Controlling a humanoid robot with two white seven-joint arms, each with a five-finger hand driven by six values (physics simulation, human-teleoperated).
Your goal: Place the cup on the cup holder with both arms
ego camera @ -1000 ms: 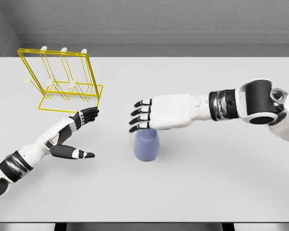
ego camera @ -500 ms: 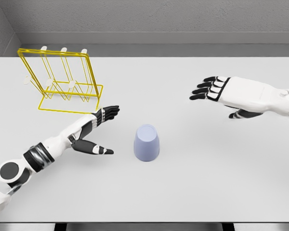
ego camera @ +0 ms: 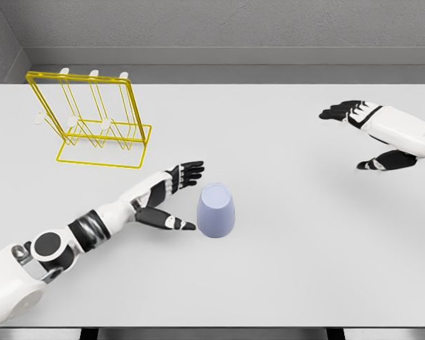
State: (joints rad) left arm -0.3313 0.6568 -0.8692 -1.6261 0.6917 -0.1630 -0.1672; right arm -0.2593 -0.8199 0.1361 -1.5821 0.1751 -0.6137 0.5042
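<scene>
Cup (ego camera: 216, 211) unmoved; left hand (ego camera: 171, 200) closer, fingers spread; right hand (ego camera: 372, 134) retreated, fingers apart.

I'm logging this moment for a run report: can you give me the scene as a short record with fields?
cup: pale blue cup, upside down on the white table, near the middle
rack: yellow wire rack, far left of the table, no cup on it
left hand: left hand open, just left of the cup, thumb near its base, not gripping
right hand: right hand open, raised at the far right, well away from the cup
task state: cup not yet picked up
</scene>
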